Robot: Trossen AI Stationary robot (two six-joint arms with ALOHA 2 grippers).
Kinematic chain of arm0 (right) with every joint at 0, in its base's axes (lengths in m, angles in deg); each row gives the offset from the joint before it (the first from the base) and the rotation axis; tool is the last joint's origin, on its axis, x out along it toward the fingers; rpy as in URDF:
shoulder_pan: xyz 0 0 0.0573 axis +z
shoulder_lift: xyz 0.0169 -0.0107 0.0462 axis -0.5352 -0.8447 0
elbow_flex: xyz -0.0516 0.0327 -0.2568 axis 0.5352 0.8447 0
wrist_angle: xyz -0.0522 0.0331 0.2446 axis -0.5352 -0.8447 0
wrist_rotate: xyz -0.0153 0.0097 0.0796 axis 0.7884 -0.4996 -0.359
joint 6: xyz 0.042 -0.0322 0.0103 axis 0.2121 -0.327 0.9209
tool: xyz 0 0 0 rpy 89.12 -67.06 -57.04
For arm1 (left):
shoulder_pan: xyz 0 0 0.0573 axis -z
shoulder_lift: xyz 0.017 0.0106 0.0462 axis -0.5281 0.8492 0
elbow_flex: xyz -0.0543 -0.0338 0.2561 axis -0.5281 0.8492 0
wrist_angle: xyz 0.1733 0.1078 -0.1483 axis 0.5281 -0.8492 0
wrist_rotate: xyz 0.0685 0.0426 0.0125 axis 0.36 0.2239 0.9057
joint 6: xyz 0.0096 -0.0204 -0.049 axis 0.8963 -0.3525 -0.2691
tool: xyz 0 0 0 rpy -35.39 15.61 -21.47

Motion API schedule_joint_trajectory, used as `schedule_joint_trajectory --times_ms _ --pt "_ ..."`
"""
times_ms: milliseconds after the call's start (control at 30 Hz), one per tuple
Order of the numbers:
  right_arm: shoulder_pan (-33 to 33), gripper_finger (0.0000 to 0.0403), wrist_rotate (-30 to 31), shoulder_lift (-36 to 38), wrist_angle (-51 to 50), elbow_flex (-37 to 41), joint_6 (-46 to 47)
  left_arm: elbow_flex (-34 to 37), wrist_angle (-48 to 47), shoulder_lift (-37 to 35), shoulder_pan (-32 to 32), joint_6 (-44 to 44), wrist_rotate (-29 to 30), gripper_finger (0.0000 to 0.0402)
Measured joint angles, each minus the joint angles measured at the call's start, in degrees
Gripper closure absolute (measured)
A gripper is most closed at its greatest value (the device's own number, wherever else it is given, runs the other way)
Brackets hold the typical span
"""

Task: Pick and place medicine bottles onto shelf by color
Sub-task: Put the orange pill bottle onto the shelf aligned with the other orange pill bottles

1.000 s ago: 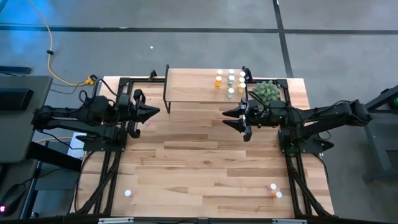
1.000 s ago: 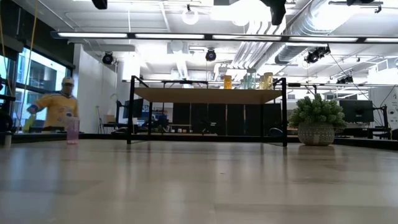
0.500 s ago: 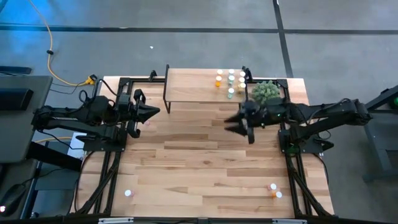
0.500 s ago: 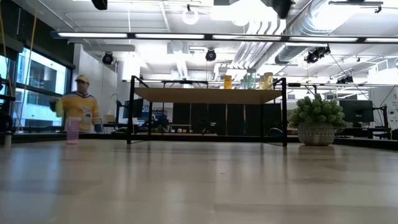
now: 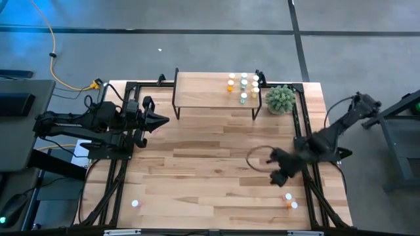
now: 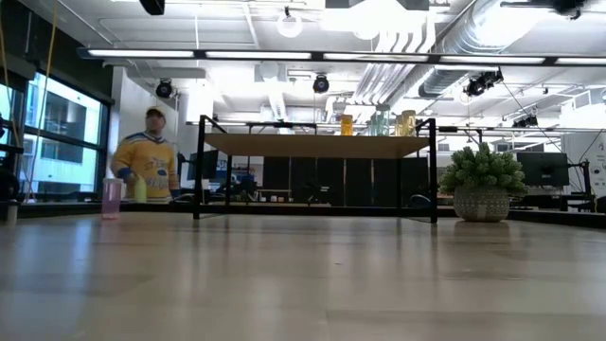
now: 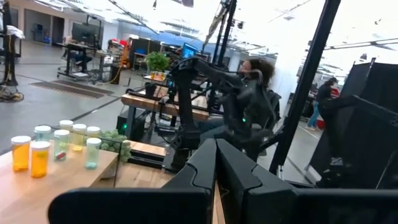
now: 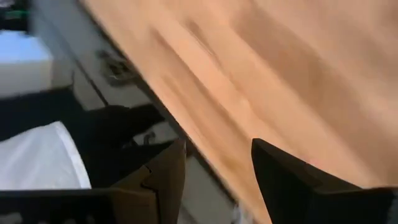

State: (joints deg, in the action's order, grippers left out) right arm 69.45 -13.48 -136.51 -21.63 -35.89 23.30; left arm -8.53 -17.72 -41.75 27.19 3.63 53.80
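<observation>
Your right gripper [image 5: 281, 176] hangs over the right part of the table [image 5: 197, 170], near the front corner. Its two dark fingers [image 8: 283, 177] stand apart with a clear gap, and only bare wood, the table's edge and the floor beyond show between them; they hold nothing and touch nothing. Your left gripper [image 5: 161, 120] waits at the left side of the table, just in front of the shelf's left end, with its fingers [image 7: 205, 165] pressed together and nothing between them.

The shelf [image 5: 210, 92] stands at the back edge of the table. It has a flat top of light wood and thin black metal legs. On its right part a small group of bottles [image 5: 243, 86] stands upright: tiny cylinders with white caps, two orange ones [image 7: 30, 157] and several pale green or clear ones beside them. Two more small bottles [image 5: 289, 200], one pink and one orange, stand on the table near the front right corner, close to your right gripper. One pink bottle [image 5: 136, 203] stands near the front left corner. A round green plant [image 5: 280, 98] in a woven pot sits just beside the shelf's right end. The table top is of smooth pale planks.
</observation>
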Motion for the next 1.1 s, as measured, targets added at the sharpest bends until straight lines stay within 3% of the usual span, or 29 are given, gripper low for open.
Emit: schedule_joint_trajectory --times_ms 167,267,467,767,1100 --pt "12.1 0.0229 -0.3 -2.5 -0.1 3.9 25.4 0.0 -0.1 0.0 -0.1 0.0 0.0 0.0401" --pt "16.7 0.0229 -2.0 -5.4 1.6 4.7 32.8 0.0 -0.1 0.0 -0.1 0.0 0.0 0.0401" --pt "20.6 0.0229 -9.0 -11.5 5.3 4.8 34.8 0.0 -0.1 0.0 -0.1 0.0 0.3 0.0401" --pt "21.5 0.0229 -8.4 -18.2 5.6 4.8 34.8 0.0 0.1 0.0 -0.2 -0.1 0.9 0.0401" --pt "21.6 0.0229 -9.4 -20.9 7.7 4.8 33.5 0.0 0.2 0.0 -0.2 0.0 1.8 0.0401"
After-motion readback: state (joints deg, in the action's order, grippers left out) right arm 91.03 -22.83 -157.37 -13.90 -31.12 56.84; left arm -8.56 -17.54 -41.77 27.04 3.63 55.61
